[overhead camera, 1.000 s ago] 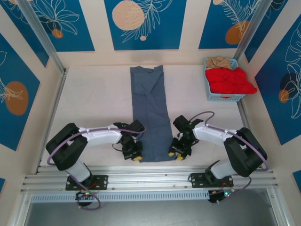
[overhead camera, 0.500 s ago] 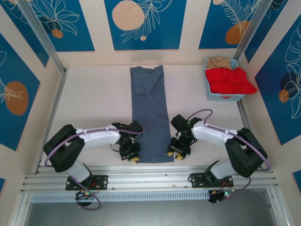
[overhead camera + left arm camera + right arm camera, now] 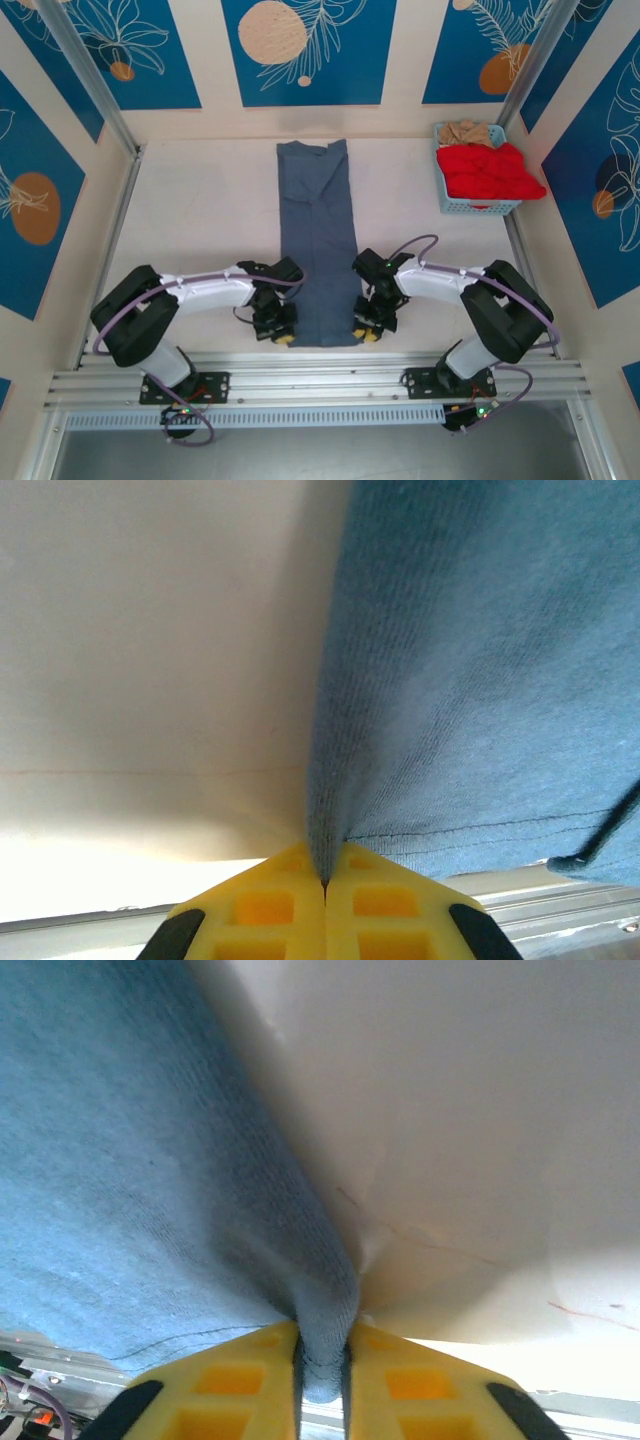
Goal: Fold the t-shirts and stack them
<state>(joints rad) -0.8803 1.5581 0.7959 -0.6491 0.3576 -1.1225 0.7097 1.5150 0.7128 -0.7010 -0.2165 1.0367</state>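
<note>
L gripper (image 3: pixel 285 337) clamped tight & R gripper (image 3: pixel 367 334) still closing on slate-blue t-shirt (image 3: pixel 320 230), at its near-left & near-right hem corners.

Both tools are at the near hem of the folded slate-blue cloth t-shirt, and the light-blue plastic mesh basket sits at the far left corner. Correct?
No. The light-blue plastic mesh basket sits at the far right corner, as the top external view shows; the rest holds.

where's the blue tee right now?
In the top view the slate-blue t-shirt lies as a long strip mid-table, its near-left corner pinched by the left tool and the right tool still closing on the near-right one.
</note>
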